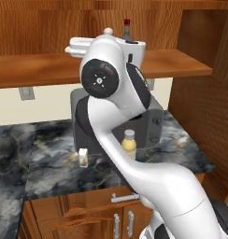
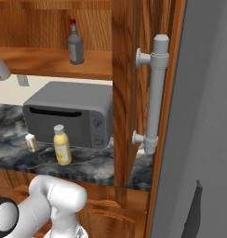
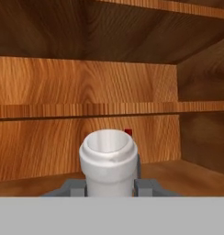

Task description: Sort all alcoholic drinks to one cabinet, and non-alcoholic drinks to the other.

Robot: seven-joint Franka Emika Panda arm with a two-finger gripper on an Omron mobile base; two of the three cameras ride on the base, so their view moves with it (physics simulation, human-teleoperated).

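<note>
Ahead of me a dark marbled stone counter (image 1: 50, 163) runs along a cream wall (image 1: 46, 100), carrying a grey microwave (image 2: 69, 111). Below it sit brown wooden drawers (image 1: 88, 214) with pale metal handles. To my right stands a tall grey appliance door (image 2: 199, 116) with a long pale vertical handle (image 2: 155, 93).

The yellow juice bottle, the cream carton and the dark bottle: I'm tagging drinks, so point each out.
yellow juice bottle (image 2: 62, 149), right base view, its body.
cream carton (image 2: 31, 142), right base view, its front.
dark bottle (image 2: 76, 48), right base view, its label.
</note>
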